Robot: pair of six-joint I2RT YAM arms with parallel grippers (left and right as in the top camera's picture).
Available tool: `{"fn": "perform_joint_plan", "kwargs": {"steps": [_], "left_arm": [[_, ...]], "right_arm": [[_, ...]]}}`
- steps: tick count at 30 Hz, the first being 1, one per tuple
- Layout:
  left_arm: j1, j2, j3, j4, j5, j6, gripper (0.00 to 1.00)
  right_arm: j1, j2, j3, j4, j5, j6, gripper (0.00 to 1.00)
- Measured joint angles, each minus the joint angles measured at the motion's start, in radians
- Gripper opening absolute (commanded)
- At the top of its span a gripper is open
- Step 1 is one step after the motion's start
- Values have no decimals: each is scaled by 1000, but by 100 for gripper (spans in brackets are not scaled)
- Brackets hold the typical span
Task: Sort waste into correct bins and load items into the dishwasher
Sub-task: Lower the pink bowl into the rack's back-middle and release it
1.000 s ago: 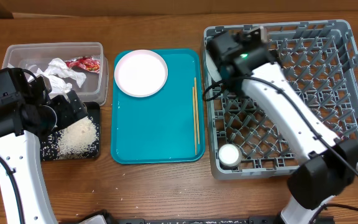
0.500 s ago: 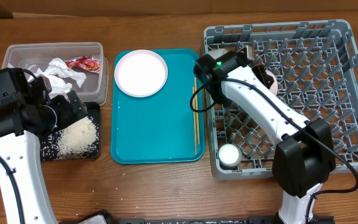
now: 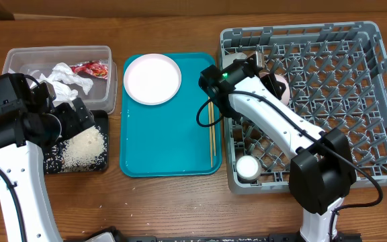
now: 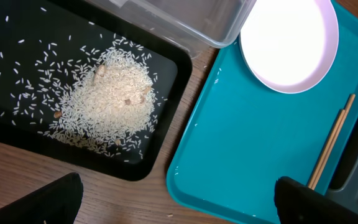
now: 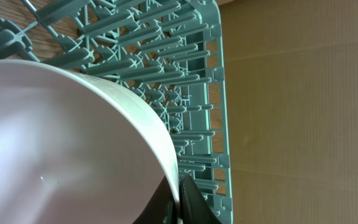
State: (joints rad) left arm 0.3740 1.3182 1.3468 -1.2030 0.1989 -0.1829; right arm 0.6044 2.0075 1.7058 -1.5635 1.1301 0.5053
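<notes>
Pale bowl fills the left of the right wrist view, cut off by the frame on two sides. The right gripper is clamped on its rim; only the dark fingertips show at the bottom edge. From overhead the bowl sits in the far-left part of the grey dish rack, mostly hidden behind the right arm. Whether it rests on the pegs or hangs just above them cannot be told.

- Small white cup: near-left corner of the rack, upright among the pegs.
- Teal tray: left of the rack. The round plate is in its far-left corner. The chopsticks lie along its right edge, their far ends under the right arm.
- Clear tub: far left, holding the crumpled napkins and the red wrapper. Its near side is covered by the left arm.
- Black tray: near side of the tub, with a heap of rice and scattered grains.
- Left gripper: over the black tray's far side. Fingers are spread wide and empty, only their tips showing at the lower corners of the left wrist view.
</notes>
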Motion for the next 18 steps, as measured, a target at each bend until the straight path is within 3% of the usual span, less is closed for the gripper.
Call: {"fn": "perform_joint_plan", "kwargs": {"steps": [18], "left_arm": [[0, 0, 0, 0, 0, 0, 100]], "right_arm": [[50, 0, 0, -25, -35, 15, 4]]}}
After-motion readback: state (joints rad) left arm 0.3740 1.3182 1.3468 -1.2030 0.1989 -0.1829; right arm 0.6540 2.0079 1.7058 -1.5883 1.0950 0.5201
